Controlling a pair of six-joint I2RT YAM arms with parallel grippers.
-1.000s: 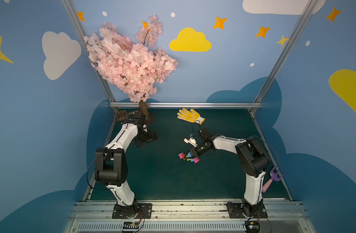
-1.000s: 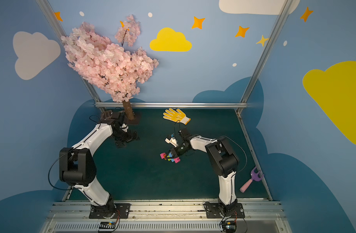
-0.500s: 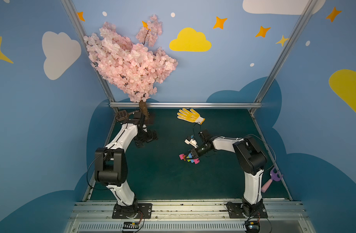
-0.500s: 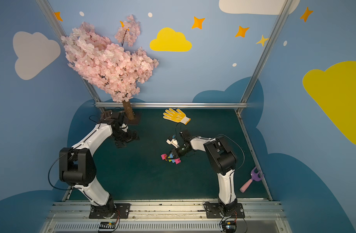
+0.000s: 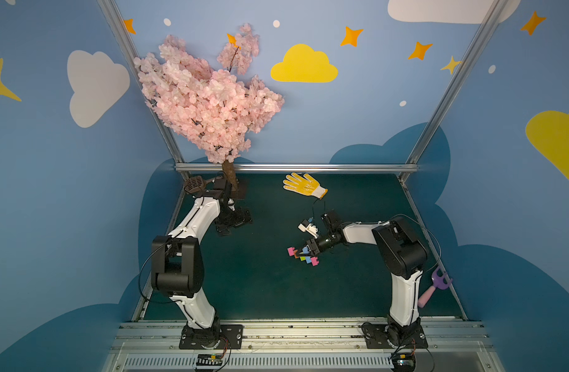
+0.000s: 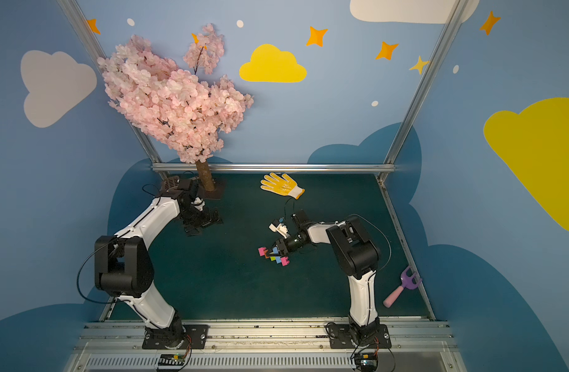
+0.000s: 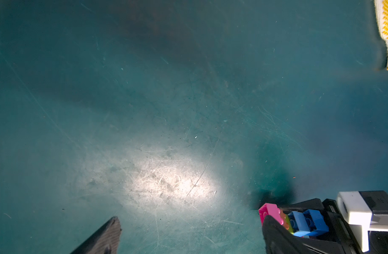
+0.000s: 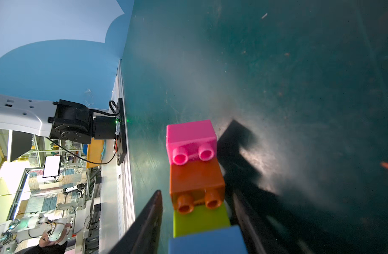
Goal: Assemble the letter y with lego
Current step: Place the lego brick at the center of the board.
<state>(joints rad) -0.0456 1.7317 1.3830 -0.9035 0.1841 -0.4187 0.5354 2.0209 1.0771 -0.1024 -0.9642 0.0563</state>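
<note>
The left claw (image 5: 233,222) stands in the left half of both top views, pointing down at the green mat (image 5: 260,290) just in front of the foot of the pink blossom tree (image 5: 209,96). Its jaws are spread wide and hold nothing. In the left wrist view its two dark fingertips (image 7: 109,233) stand far apart, with only scratched mat and a bright patch of light between them.

Right of centre, near the back rail, a yellow glove (image 5: 304,188) lies flat on the mat. Lower in the frame, a little right of the middle, lies the letter y (image 5: 300,256), a small cluster of joined bricks with pink at both ends. The right wrist view shows one run of it close up: a pink brick (image 8: 190,140), then an orange brick (image 8: 197,182), a lime green brick (image 8: 200,220) and a blue brick (image 8: 208,242), each pressed to the next, with the studs of the pink and orange ones showing.

The right claw (image 5: 312,248) reaches in from the right side of the frame and straddles this cluster. Its jaws are narrow but parted, one on each side of the orange and green bricks. A strip of mat shows between the bricks and the finger (image 8: 149,220) nearer the front rail, so nothing is clamped. Whether the other finger touches the bricks I cannot tell.

At the far right edge of the mat, well apart from the bricks, lies a toy rake (image 5: 434,286) with a purple head and a pink handle.
</note>
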